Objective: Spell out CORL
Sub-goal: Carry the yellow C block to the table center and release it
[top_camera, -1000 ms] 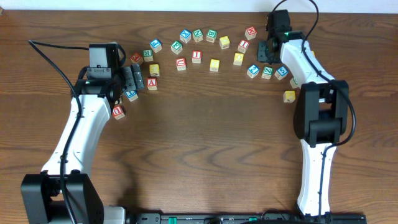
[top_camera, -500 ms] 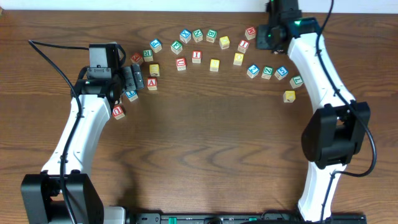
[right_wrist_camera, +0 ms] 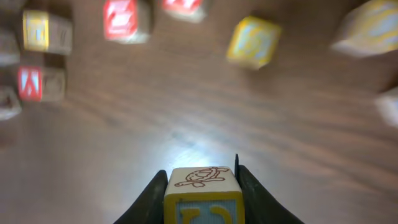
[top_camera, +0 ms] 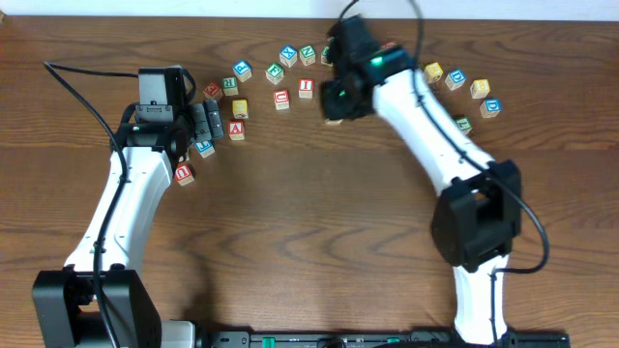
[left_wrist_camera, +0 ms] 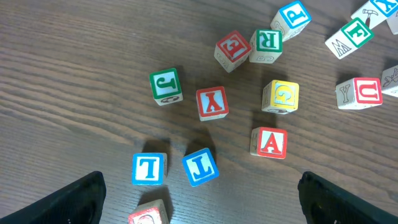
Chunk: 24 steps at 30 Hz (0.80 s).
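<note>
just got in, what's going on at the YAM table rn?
The right tool is shut on a wooden block with a turtle drawing on top. Its letter face is cut off in the wrist view, so I can't read it. That arm is over the far row of letter blocks, apparently with the block lifted. The left tool hangs open and empty above the left cluster, near the A block. No CORL row is laid out on the table yet.
</note>
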### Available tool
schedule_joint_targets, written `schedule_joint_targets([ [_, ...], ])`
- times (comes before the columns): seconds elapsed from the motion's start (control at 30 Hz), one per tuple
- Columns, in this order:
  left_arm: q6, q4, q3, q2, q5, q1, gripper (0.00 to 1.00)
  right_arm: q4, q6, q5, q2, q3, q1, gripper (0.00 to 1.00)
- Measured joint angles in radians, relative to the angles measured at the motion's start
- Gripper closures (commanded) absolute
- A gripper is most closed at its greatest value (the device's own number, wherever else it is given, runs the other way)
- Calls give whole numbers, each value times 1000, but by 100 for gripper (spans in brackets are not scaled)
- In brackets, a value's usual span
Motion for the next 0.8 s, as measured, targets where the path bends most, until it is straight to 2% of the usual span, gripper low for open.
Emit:
schedule_joint_targets([
  [0.5, 0, 0, 0, 0, 0, 0, 2, -4, 165, 32, 161, -4, 191, 77],
  [0.8, 0, 0, 0, 0, 0, 0, 2, 7, 299, 181, 162, -4, 248, 75],
])
